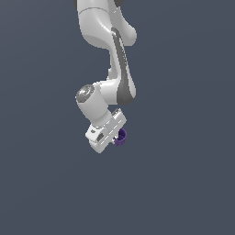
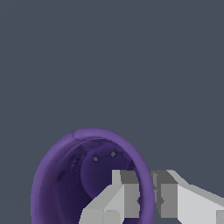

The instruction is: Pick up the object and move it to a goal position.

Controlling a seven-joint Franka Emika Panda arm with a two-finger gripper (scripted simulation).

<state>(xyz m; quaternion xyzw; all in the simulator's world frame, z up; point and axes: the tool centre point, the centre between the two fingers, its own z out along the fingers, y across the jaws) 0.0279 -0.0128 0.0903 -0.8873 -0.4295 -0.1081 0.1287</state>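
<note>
The white arm (image 1: pixel 112 59) comes down from the top centre of the exterior view, bends at a rounded grey-capped joint near the middle of the frame, and ends in a blocky white gripper (image 1: pixel 115 137) just below centre. The gripper is tilted, its body slanting from lower left to upper right. The backdrop is a plain slate-grey field; no edge of the surface can be made out in it.

The object (image 1: pixel 121 137), a small dark purple cup, sits at the gripper's right-hand end in the exterior view, a little below the middle of the frame. Only part of it shows past the white housing, and it looks much narrower than the gripper body.

In the wrist view the cup (image 2: pixel 65 175) fills the lower left of the frame, seen almost straight into its hollow mouth. Its rim forms a purple oval, and the inside is a darker violet with two small grey specks on the inner wall. Two grey-and-white fingers (image 2: pixel 118 192) enter from the lower right. One lies inside the mouth of the cup, the other just outside the rim, so the cup's wall stands between them. The jaws are closed on that wall, pinching the cup by its rim.
</note>
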